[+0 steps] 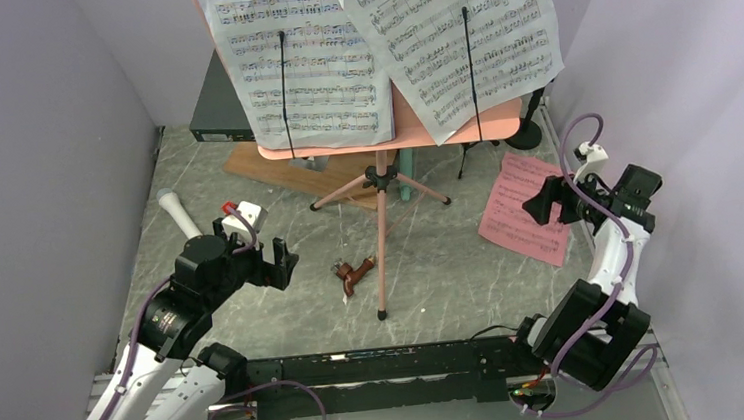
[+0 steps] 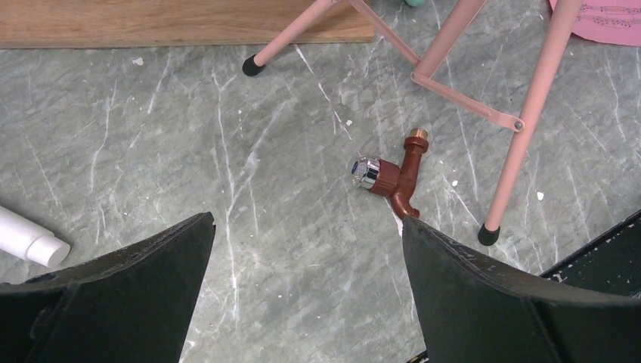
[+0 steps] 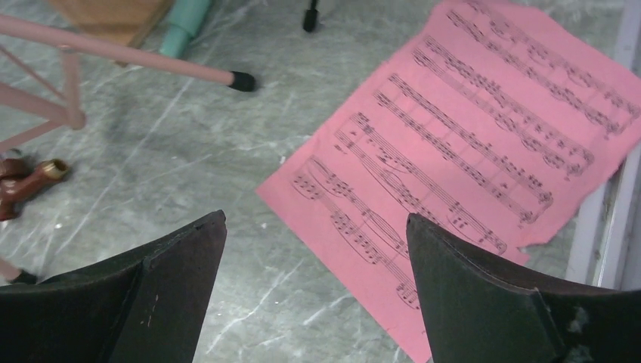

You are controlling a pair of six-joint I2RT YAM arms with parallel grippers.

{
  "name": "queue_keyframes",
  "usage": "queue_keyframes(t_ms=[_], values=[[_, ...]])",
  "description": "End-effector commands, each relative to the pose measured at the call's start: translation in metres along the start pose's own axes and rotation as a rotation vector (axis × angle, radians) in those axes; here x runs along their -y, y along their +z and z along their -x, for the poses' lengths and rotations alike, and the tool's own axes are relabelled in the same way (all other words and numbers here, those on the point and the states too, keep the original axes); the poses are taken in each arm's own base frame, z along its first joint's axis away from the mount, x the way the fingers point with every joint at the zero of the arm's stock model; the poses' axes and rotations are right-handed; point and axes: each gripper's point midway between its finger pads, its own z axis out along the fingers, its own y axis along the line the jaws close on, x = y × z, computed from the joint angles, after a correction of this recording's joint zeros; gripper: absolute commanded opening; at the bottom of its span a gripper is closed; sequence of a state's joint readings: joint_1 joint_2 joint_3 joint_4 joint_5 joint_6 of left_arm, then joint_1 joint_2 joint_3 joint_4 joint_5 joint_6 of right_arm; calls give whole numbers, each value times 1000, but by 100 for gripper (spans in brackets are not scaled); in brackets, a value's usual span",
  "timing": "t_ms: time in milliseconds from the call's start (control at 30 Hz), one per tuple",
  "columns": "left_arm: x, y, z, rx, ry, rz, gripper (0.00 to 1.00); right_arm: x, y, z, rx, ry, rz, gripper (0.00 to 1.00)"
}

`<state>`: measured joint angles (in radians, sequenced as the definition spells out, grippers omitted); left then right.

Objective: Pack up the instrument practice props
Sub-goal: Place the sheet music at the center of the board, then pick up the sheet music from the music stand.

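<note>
- Top external view: packing looks barely begun; the stand point(image 1: 393, 140) is upright mid-surface point(image 1: 454, 284) on three legs, with two white pages point(image 1: 306, 65) side by side on its desk.
- Right claw point(image 3: 315, 219), jaws wide and empty, hovers over the pink page point(image 3: 453, 144); the page lies flat on the surface close to the right wall; that page looks to be the step in hand.
- Next move, as judged: come down at the page's near edge and pinch it or slide it free; flat paper offers little to grip; its ragged corner by the wall could catch.
- Left claw point(image 2: 308, 219), jaws wide and empty, hangs above bare surface; the brown piece point(image 2: 393, 178) lies ahead of it near a stand foot; the white mic point(image 1: 178, 213) lies just to its left.
- Count of props: one stand; two white pages; one pink page; one white mic; one mint mic point(image 3: 185, 26), seen only in part behind the stand's legs; seemingly two black mounts point(image 1: 525, 136) at the far right, one round-based, one on small legs, both half hidden.
- Also present: one box point(image 1: 214, 107) at the far left behind the stand; one board point(image 1: 285, 172) by the stand's left foot; one brown piece.
</note>
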<state>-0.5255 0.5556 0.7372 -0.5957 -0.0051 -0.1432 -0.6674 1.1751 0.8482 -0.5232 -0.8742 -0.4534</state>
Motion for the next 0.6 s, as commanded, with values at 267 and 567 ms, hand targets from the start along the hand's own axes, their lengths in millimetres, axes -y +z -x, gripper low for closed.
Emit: queue_keyframes(t_ms=[267, 567], values=[[-1, -2, 6, 17, 3, -1, 100, -75, -69, 128, 223, -268, 177, 92], [-2, -4, 7, 25, 7, 2, 100, -133, -135, 226, 393, -411, 225, 95]])
